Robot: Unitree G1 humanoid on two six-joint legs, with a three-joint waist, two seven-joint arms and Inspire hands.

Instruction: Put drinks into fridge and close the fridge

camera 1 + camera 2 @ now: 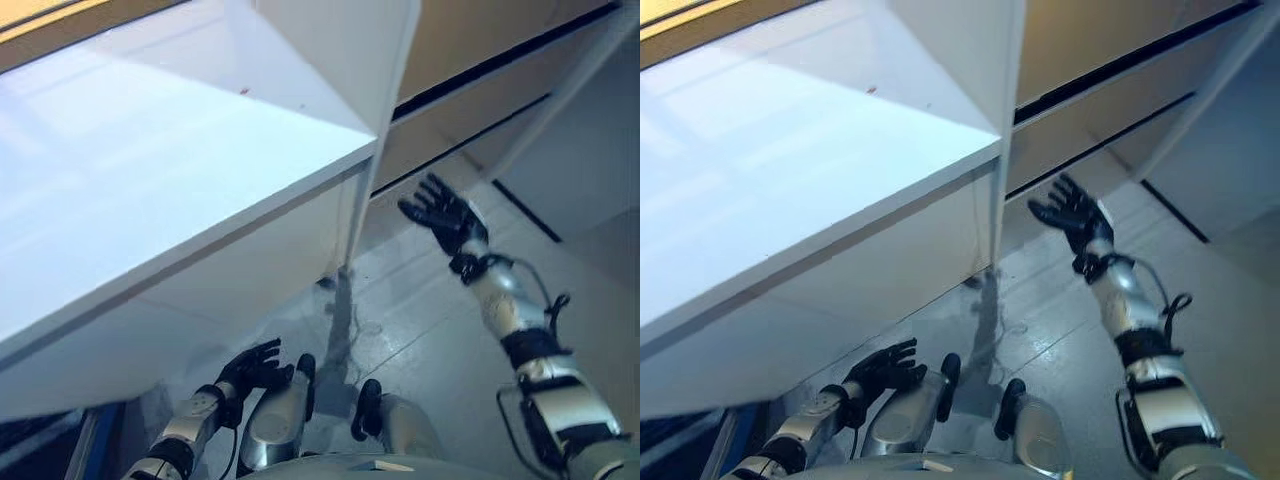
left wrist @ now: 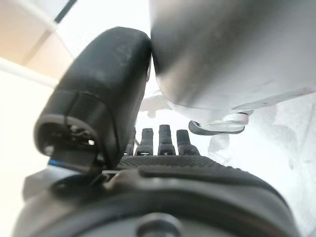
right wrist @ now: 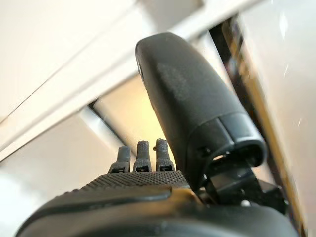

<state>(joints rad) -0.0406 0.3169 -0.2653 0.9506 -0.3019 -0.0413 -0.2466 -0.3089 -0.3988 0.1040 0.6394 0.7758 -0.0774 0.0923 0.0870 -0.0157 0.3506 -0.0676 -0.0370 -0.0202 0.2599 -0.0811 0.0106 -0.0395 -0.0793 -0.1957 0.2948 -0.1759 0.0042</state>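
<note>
Fingers spread on two empty hands, right hand (image 1: pixel 443 216) raised, left hand (image 1: pixel 252 368) low

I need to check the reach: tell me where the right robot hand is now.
In the left eye view the right robot hand is raised on the right side, fingers spread and holding nothing, just right of the white door's edge and in front of the beige cabinet fronts.
</note>
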